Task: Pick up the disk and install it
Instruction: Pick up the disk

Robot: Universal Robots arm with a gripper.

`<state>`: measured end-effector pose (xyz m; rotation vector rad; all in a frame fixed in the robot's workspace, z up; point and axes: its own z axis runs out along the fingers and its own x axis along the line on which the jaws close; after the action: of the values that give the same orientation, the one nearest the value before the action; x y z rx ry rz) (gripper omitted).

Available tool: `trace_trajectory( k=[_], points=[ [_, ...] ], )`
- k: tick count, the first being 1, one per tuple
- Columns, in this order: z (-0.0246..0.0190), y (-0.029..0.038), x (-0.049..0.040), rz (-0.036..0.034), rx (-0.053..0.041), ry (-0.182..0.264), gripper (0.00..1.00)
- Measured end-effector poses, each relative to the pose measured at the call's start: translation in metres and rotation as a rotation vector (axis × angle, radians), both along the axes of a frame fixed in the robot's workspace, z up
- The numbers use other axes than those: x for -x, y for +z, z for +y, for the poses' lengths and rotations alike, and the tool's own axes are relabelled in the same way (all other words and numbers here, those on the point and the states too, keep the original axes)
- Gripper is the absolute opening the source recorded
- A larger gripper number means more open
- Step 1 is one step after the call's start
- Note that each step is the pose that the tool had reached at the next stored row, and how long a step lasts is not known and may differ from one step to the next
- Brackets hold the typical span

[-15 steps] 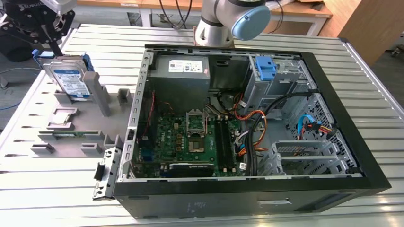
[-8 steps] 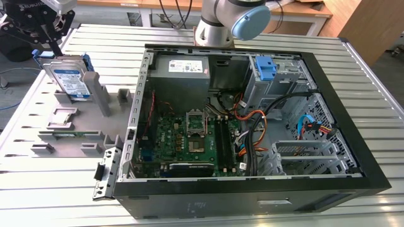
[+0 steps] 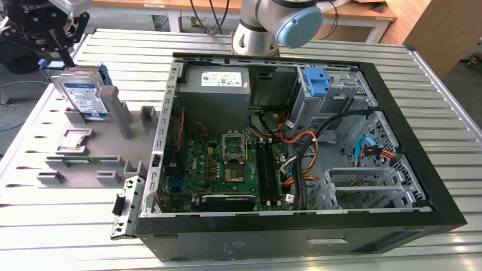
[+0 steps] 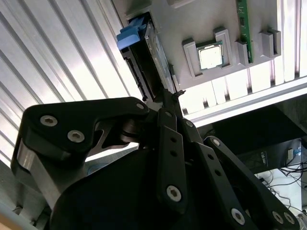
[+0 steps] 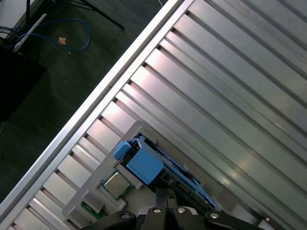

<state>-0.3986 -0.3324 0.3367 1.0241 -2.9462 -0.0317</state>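
Silver disk [image 3: 84, 93] stands in its grey holder [image 3: 113, 116], not yet installed; gripper [image 4: 174, 92] at its edge, and we cannot tell whether it grips.

Disk [image 3: 84, 96]: bare silver metal casing, glossy paper label, blue plastic rail. Table [image 3: 45, 226]: ribbed aluminium, smooth, satin sheen. Fixture [image 3: 113, 141]: matt grey plastic. Case [image 3: 301, 240]: matt black painted metal. Gripper [image 4: 175, 93]: black links, semi-gloss, with bright metal screws.
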Motion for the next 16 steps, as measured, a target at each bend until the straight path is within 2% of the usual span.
trace_trajectory(
  k=[4,16],
  points=[
    [-0.0001,-0.0001,0.0000,0.0000,0.0001,0.020,0.11],
    [-0.0001,-0.0002,0.0000,0.0000,0.0000,0.230,0.11]
  ],
)
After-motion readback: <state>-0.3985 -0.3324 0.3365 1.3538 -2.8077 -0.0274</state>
